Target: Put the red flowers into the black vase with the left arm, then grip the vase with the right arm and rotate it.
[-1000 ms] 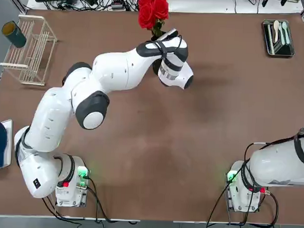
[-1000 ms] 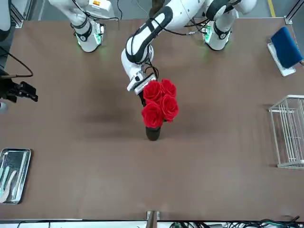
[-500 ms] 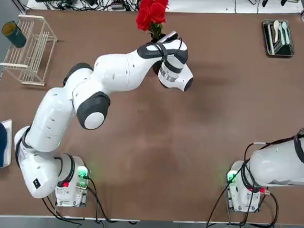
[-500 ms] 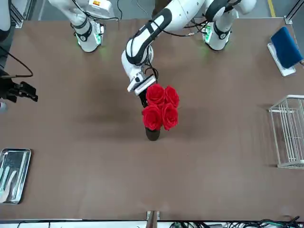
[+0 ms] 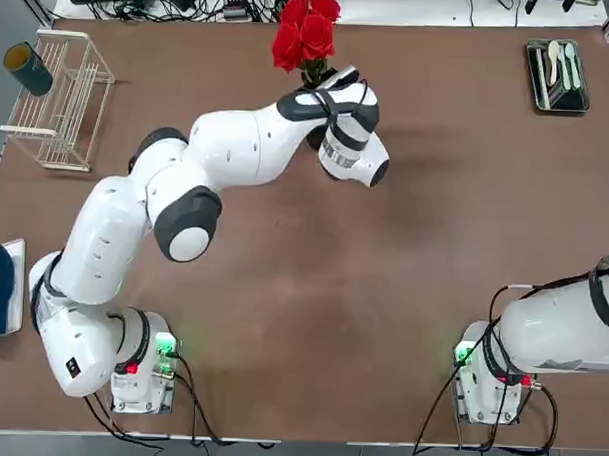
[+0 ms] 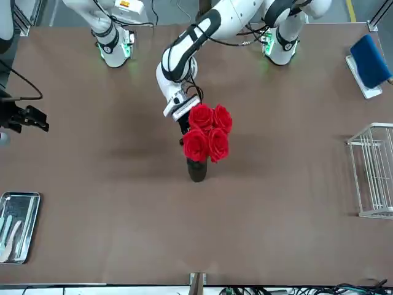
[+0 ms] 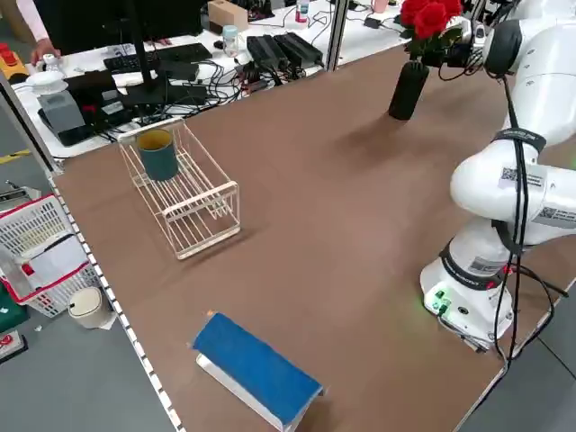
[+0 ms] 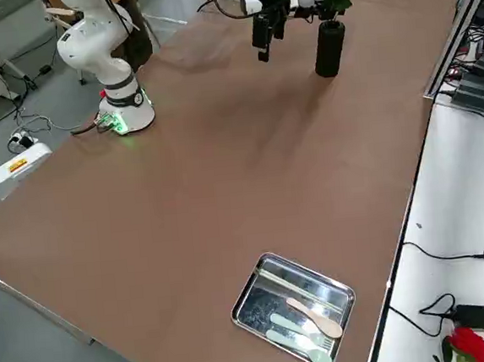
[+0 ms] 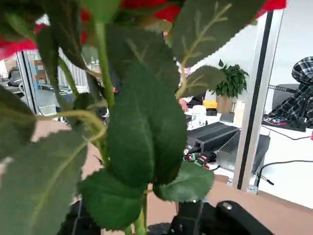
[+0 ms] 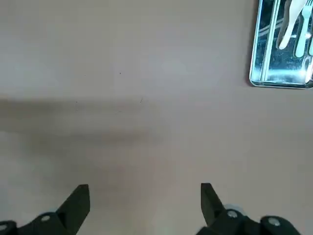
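- I can read no label anywhere.
- My left gripper [image 6: 184, 123] is beside the flowers [image 6: 207, 133] in the vase [image 6: 197, 170]; I cannot tell its grip.
- My right gripper [image 10: 145, 196] is wide open, holding nothing.

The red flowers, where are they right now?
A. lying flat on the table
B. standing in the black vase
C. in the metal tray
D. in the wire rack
B: the red flowers stand up out of the mouth of the black vase, with the left gripper close beside them.
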`<act>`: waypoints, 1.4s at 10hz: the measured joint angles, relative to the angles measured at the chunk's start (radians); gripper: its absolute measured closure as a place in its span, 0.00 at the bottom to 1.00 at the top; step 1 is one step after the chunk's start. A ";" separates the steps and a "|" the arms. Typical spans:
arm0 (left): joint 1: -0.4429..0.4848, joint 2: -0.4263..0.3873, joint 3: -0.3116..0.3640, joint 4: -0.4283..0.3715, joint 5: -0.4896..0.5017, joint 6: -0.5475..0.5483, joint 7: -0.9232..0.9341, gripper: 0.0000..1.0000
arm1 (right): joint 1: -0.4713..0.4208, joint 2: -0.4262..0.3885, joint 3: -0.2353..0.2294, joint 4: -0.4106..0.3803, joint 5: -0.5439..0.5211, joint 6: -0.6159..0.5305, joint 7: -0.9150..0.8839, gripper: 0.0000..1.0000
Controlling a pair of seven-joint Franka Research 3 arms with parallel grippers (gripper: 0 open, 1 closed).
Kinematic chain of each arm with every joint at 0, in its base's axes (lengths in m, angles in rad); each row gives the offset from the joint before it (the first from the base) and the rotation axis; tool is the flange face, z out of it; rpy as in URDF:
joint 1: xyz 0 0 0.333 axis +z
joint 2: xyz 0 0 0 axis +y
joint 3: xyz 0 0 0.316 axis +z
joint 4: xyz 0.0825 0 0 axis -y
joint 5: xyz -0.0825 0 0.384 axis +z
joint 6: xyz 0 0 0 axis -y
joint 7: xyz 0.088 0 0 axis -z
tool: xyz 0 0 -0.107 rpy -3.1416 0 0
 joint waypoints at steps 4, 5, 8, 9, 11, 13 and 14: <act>0.000 0.017 0.000 0.000 0.000 0.000 -0.004 0.41 | 0.000 0.000 -0.001 0.000 0.000 0.000 0.000 0.00; -0.001 0.024 0.000 0.000 0.000 0.000 -0.009 0.39 | 0.000 0.000 -0.001 0.000 0.000 0.000 0.000 0.00; -0.006 0.029 0.000 0.003 0.000 0.000 -0.013 0.26 | 0.000 0.000 -0.001 0.000 0.000 0.000 0.000 0.00; -0.010 0.029 0.000 0.005 0.000 0.000 -0.013 0.22 | 0.000 0.000 -0.001 0.000 0.000 0.000 0.000 0.00; -0.013 0.029 0.000 0.005 0.000 0.000 -0.013 0.18 | 0.000 0.000 -0.001 0.000 0.000 0.000 0.000 0.00; -0.013 0.029 0.000 0.005 0.000 0.000 -0.013 0.18 | 0.000 0.000 -0.001 0.000 0.000 0.000 0.000 0.00; -0.012 0.030 0.002 0.005 0.000 0.000 -0.014 0.18 | 0.000 0.000 -0.001 0.000 0.000 0.000 0.000 0.00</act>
